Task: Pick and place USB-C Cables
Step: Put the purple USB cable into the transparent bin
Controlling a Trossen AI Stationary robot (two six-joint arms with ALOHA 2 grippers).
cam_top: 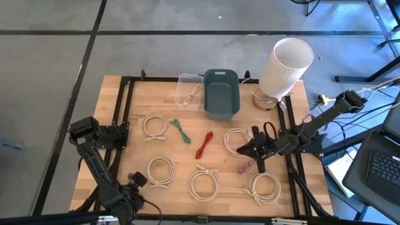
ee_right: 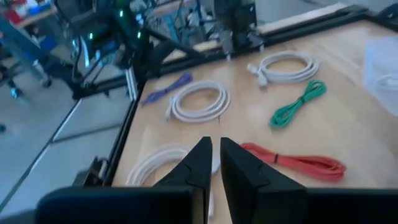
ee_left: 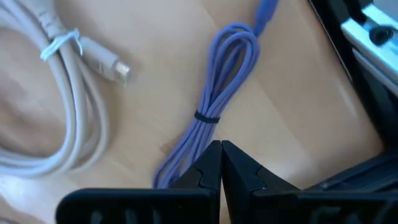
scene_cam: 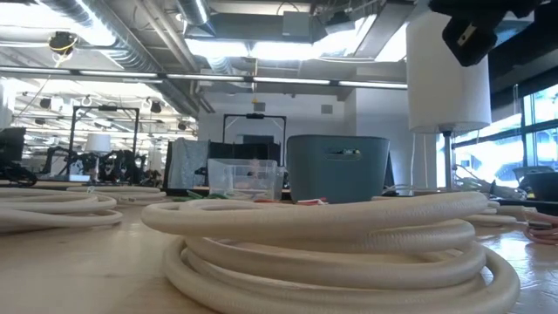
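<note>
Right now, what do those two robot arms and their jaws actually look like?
Both arms are dark, nearly black, built from jointed segments with black wiring running along them. The left gripper ends in two flat, matte black fingers with angular, notched inner edges. The right gripper looks the same: two blocky black fingers on a wide black body.

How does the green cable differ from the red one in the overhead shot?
The green cable is a thinner, longer-looking bundle lying left of the red cable, slanting down to the right. The red cable slants the opposite way and sits nearer the table's middle. Both are short tied bundles, lying loose on the wood, untouched.
</note>
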